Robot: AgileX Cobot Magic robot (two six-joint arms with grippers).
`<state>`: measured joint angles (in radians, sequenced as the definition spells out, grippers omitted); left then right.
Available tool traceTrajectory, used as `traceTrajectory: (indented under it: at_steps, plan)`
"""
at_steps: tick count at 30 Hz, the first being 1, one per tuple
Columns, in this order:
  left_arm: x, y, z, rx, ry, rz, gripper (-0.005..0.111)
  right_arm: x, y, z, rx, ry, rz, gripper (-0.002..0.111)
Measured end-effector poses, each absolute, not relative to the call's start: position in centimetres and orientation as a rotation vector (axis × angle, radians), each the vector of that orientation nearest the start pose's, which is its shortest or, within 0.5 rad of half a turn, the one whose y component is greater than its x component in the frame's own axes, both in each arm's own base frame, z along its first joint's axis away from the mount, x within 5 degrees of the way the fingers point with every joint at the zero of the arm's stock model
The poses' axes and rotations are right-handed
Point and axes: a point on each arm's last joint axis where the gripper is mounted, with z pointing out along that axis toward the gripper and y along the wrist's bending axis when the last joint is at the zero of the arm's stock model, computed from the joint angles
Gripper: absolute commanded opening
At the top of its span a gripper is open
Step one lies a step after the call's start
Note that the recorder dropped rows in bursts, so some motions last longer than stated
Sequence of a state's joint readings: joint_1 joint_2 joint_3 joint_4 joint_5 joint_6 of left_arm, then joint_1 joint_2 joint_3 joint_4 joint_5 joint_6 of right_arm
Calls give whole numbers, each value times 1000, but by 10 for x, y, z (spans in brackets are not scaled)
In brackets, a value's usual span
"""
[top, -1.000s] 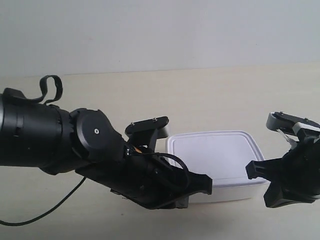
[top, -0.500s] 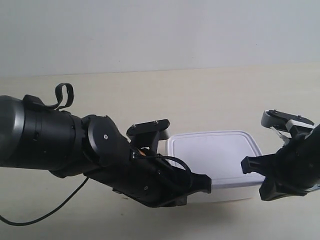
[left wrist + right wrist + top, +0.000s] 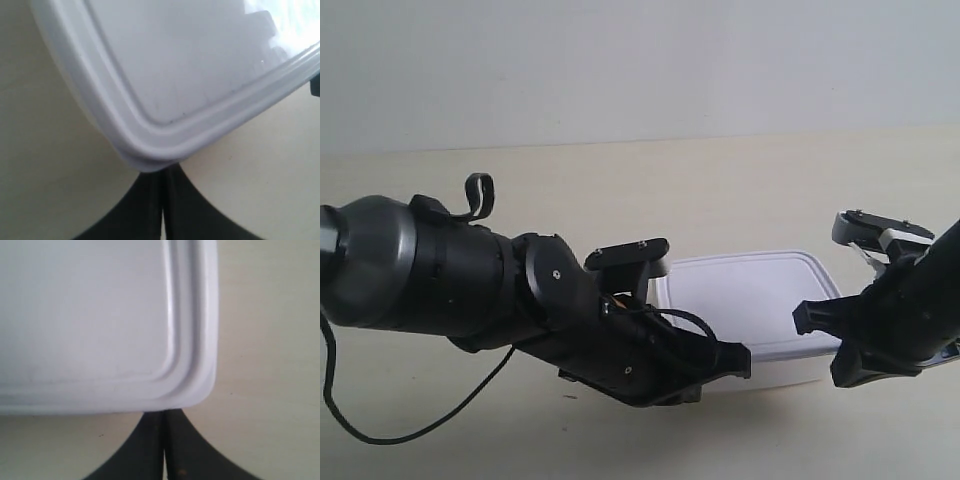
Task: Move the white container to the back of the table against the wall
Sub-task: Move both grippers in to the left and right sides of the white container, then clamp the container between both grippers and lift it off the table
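Observation:
The white container (image 3: 750,298) lies flat on the table (image 3: 620,190), its lid on, well short of the wall (image 3: 640,60). My left gripper (image 3: 738,361) is shut, and its tips press the box's near corner at the exterior view's left. The left wrist view shows that rounded corner (image 3: 150,155) directly over the closed left gripper (image 3: 163,174). My right gripper (image 3: 810,320) is also shut, against the other near corner. In the right wrist view the right gripper (image 3: 164,416) sits just under the container's corner (image 3: 200,385). Neither gripper holds anything.
The bulky black left arm (image 3: 450,280) spans the front left of the table, and a thin black cable (image 3: 420,420) loops below it. Bare table stretches between the container and the wall.
Both arms have pushed forward, and the container has slid a little farther from the front edge toward the wall. Both grippers have stayed shut.

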<state>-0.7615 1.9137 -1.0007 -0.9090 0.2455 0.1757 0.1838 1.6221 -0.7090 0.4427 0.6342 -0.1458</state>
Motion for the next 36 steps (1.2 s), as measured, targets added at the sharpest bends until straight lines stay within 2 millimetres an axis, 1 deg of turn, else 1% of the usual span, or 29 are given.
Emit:
traceTrajectory:
  at_steps: [3,6,9,14,17,20,23,27,31,36]
  plan:
    - [259,-264,132,118,2720,-753,0,246,69,145,25,3010,424,0]
    - [274,-250,133,56,2694,-724,0,250,68,142,36,2985,408,0]
    - [279,-244,133,47,2682,-706,0,253,68,137,45,2979,395,0]
    - [284,-242,134,82,2648,-679,0,279,72,138,37,2934,393,0]
    - [299,-240,134,74,2627,-667,0,288,74,135,34,2932,393,0]
    - [315,-241,130,98,2621,-655,0,293,75,132,35,2921,388,0]
    - [320,-245,132,134,2607,-650,0,296,74,127,34,2912,373,0]
    - [327,-250,127,161,2602,-641,0,300,73,119,49,2899,355,0]
    - [333,-254,129,196,2589,-638,0,304,74,121,46,2877,353,0]
    - [340,-258,137,244,2549,-632,0,319,76,134,36,2815,362,0]
